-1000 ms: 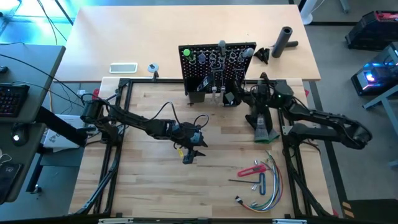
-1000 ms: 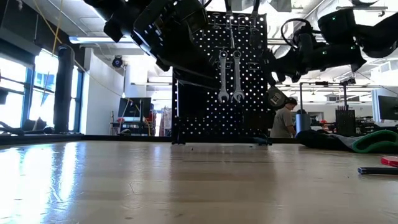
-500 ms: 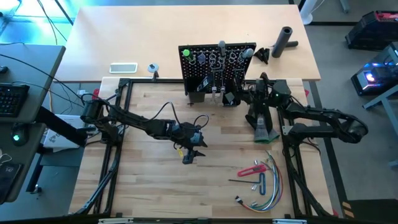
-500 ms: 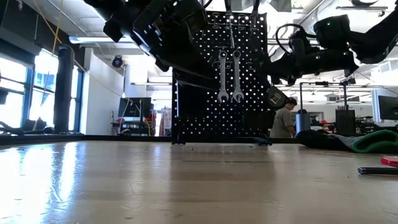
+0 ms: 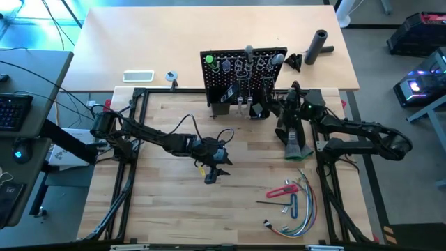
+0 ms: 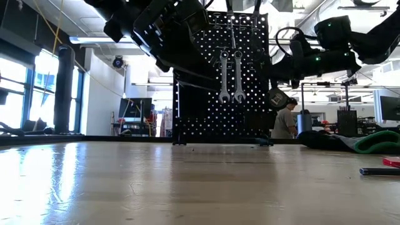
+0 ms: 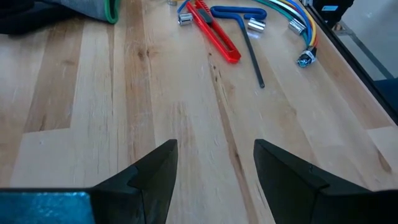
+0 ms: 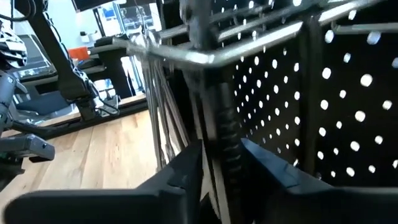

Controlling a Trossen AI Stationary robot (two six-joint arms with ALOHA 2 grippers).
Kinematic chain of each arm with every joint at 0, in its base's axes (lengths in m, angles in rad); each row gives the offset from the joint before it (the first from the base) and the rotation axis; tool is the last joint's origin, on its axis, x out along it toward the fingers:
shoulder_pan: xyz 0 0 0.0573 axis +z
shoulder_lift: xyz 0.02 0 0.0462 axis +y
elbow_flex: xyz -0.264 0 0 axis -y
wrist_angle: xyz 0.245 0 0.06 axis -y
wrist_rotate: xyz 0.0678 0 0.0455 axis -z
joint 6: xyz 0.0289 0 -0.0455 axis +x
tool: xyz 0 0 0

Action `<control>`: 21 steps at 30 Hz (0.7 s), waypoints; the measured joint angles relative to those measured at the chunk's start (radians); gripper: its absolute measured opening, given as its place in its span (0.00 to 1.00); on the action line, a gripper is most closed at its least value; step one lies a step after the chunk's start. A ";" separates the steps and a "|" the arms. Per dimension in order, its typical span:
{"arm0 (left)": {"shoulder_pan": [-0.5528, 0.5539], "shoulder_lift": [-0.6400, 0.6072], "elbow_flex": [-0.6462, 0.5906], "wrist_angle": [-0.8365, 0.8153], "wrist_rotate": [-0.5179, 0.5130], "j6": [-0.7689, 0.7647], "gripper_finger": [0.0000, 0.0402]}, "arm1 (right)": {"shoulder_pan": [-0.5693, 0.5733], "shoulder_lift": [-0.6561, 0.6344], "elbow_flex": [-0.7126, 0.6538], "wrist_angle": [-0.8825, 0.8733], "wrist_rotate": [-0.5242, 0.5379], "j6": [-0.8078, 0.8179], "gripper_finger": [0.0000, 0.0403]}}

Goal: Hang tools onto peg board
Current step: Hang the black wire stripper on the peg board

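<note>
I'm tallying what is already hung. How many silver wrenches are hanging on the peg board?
2 show clearly: both wrenches hang side by side near the middle of the peg board in the low view. Others may hide behind the arms.

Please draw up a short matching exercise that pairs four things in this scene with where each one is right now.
Things:
1. pair of silver wrenches
2. flat red-handled tool
3. left gripper
4. right gripper

Places:
A. over bare wood near the table's middle, jaws open and empty
B. right up against the black perforated peg board, at its right part
C. hanging side by side on the peg board
D. lying on the table beside the bundle of coloured wires

Pairs: 1-C, 2-D, 3-A, 4-B
</note>
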 joint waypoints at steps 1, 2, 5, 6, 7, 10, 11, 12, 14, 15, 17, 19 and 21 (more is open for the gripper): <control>0.000 0.000 0.000 0.000 0.000 0.000 0.51 | 0.000 0.000 0.000 -0.008 0.000 0.000 0.26; 0.000 0.000 0.000 -0.001 0.000 0.000 0.51 | 0.000 0.000 0.000 -0.013 0.000 0.001 0.28; 0.000 0.000 0.000 -0.010 0.000 -0.008 0.51 | 0.001 0.000 0.000 -0.016 -0.005 0.017 0.33; 0.000 0.000 0.000 -0.015 0.000 -0.008 0.51 | 0.001 0.000 0.000 -0.016 -0.012 0.021 0.34; 0.000 0.000 0.000 -0.020 0.000 -0.008 0.51 | 0.001 -0.001 0.000 -0.016 -0.020 0.028 0.36; -0.003 0.000 0.000 -0.028 0.000 -0.012 0.51 | 0.001 -0.011 0.000 -0.020 -0.043 0.041 0.39; -0.005 0.000 0.000 -0.029 0.000 -0.015 0.51 | 0.001 -0.018 0.000 -0.025 -0.049 0.044 0.39; -0.007 0.000 0.000 -0.029 0.000 -0.015 0.51 | 0.001 -0.027 0.000 -0.031 -0.055 0.048 0.40; -0.012 0.000 0.000 -0.029 0.000 -0.015 0.51 | 0.001 -0.047 0.000 -0.054 -0.065 0.056 0.40; -0.014 0.000 0.000 -0.029 0.000 -0.015 0.51 | 0.003 -0.061 0.000 -0.071 -0.066 0.056 0.40; -0.015 0.000 0.000 -0.029 0.000 -0.015 0.51 | 0.012 -0.092 0.000 -0.108 -0.068 0.054 0.40; -0.016 0.000 0.000 -0.029 0.001 -0.015 0.51 | 0.025 -0.126 0.000 -0.147 -0.070 0.053 0.40; -0.015 0.000 0.000 -0.029 0.001 -0.015 0.51 | 0.041 -0.164 0.000 -0.194 -0.070 0.052 0.40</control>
